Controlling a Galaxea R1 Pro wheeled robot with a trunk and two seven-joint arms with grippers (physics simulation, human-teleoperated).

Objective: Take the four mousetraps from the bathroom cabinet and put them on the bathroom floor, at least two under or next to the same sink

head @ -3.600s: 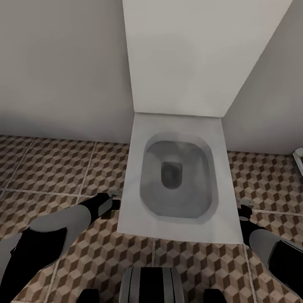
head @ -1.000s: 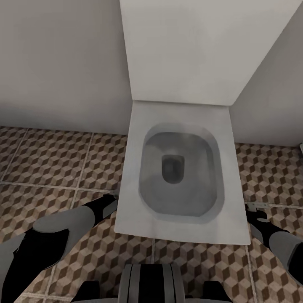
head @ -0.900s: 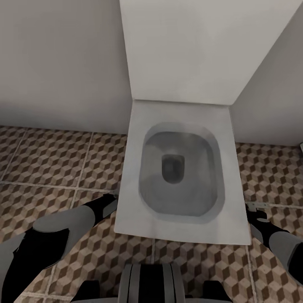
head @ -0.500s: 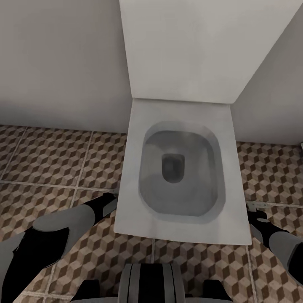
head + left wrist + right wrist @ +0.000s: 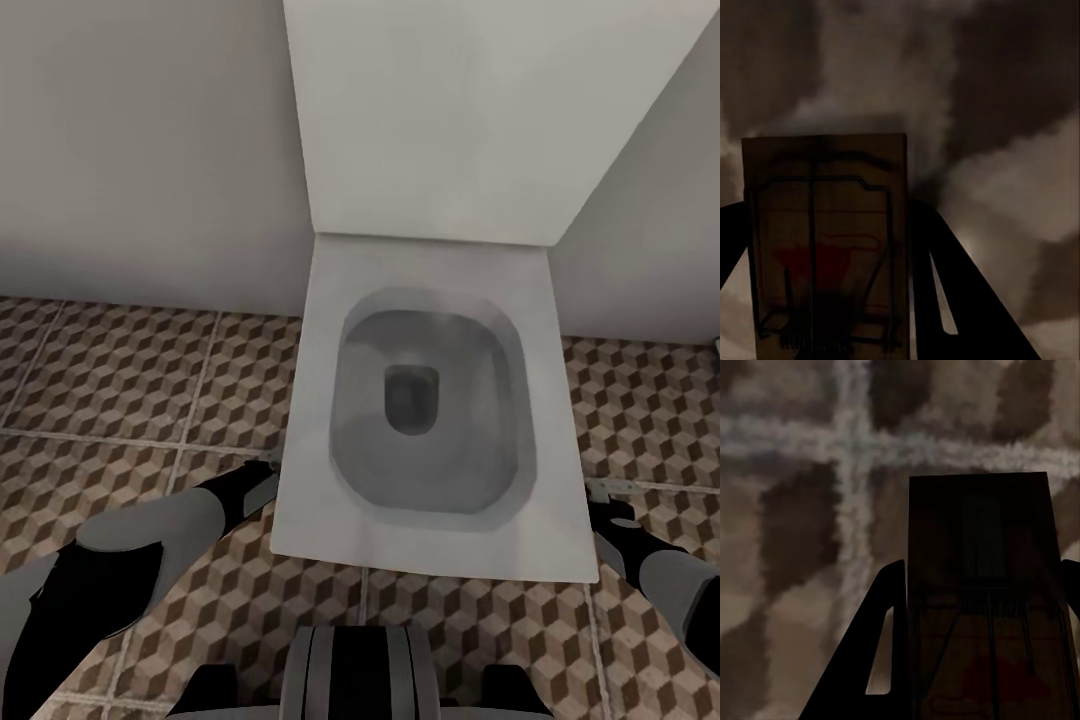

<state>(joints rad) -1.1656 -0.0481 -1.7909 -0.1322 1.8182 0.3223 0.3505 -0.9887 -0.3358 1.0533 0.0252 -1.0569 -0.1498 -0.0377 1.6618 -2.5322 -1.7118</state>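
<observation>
2 mousetraps (image 5: pixel 825 247) (image 5: pixel 982 600) held over cube-tiled bathroom floor (image 5: pixel 130 380), toilet (image 5: pixel 430 400) ahead

1. Straight below me I see a white toilet (image 5: pixel 430 400), square-cornered, its lid (image 5: pixel 450 120) raised upright against the wall behind it.
2. Its bowl (image 5: pixel 428 405) lies open: a rounded grey hollow with a darker drain near its middle.
3. A flat white rim runs around the bowl, widest at the edge nearest me.
4. A plain pale wall (image 5: pixel 140 150) stands behind the toilet on one side of the lid.
5. A second pale wall face (image 5: pixel 650 220) angles away on the lid's other side.
</observation>
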